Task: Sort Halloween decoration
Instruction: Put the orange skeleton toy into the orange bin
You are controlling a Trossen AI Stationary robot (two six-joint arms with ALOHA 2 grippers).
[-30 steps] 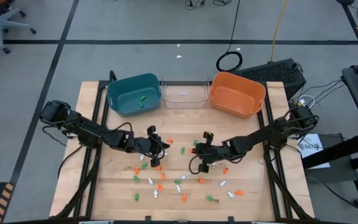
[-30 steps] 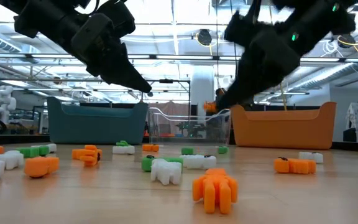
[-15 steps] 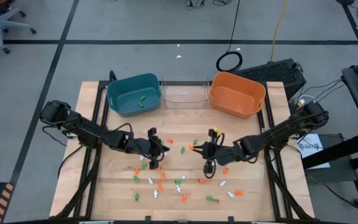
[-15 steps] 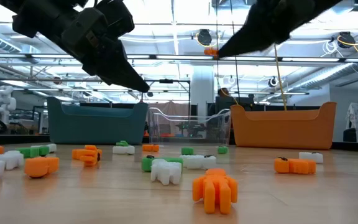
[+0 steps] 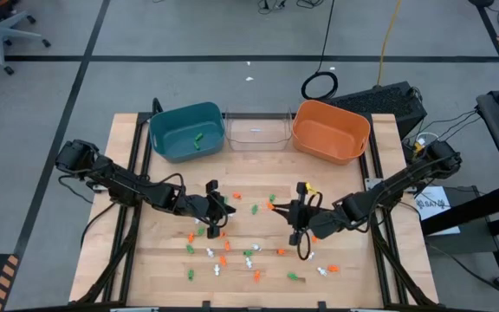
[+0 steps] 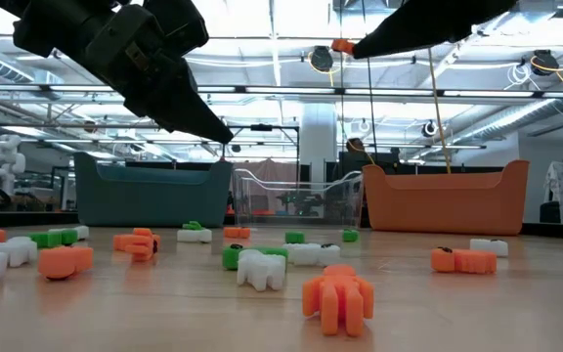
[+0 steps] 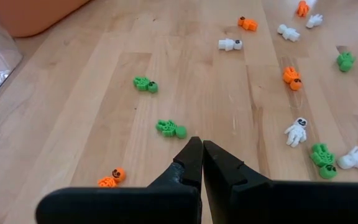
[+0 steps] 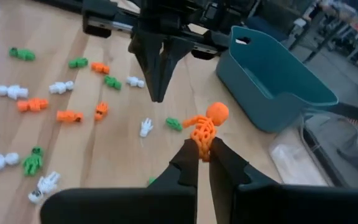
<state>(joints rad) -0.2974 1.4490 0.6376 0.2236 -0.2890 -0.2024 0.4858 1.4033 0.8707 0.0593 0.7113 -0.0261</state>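
Since a second ago your right gripper (image 8: 202, 155) has lifted clear of the table, pinching an orange trinket (image 8: 206, 126) at its fingertips; carry it next to the orange bin (image 5: 330, 130). Your left gripper (image 7: 197, 152) hovers closed and empty over the scattered trinkets (image 5: 223, 256)

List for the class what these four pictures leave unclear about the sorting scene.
- Clear bin contents: high view too small, low view glared.
- Orange bin floor: low view's wall hides it.
- Orange figure in the right gripper: its lower part sits between the fingers.
- Left gripper: shut, holding nothing visible; its tip hides the table beneath.
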